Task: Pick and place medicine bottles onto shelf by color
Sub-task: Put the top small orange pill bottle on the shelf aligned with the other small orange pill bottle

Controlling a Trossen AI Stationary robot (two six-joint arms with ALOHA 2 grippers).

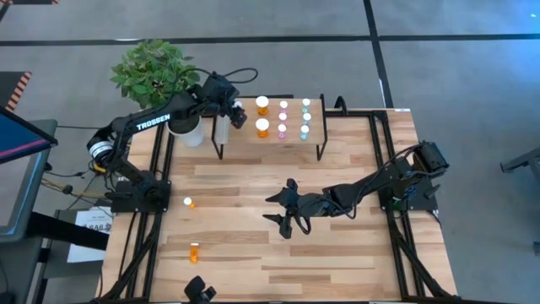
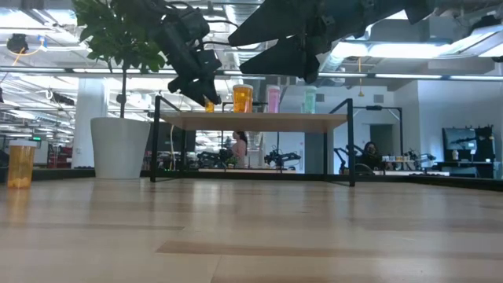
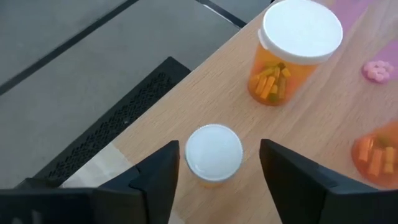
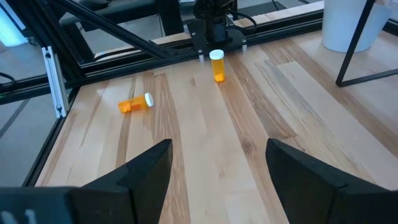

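The shelf (image 1: pixel 240 137) stands at the table's far side. On it stand large orange medicine bottles (image 1: pixel 262 103), pink ones (image 1: pixel 283 105) and teal ones (image 1: pixel 306 103). My left gripper (image 3: pixel 219 168) is open over the shelf's left end. Its fingers stand on either side of a small white-capped orange bottle (image 3: pixel 214 152), with a gap on each side; the bottle stands upright on the plank. A large orange bottle (image 3: pixel 292 53) stands just beyond it. My right gripper (image 1: pixel 283 215) hangs open above mid-table with nothing between its fingers.
Two small orange bottles are on the table's left part, one upright (image 4: pixel 217 64) and one lying on its side (image 4: pixel 135 103). A white plant pot (image 1: pixel 190 131) with a leafy plant stands left of the shelf. Black frame rails run along both table sides.
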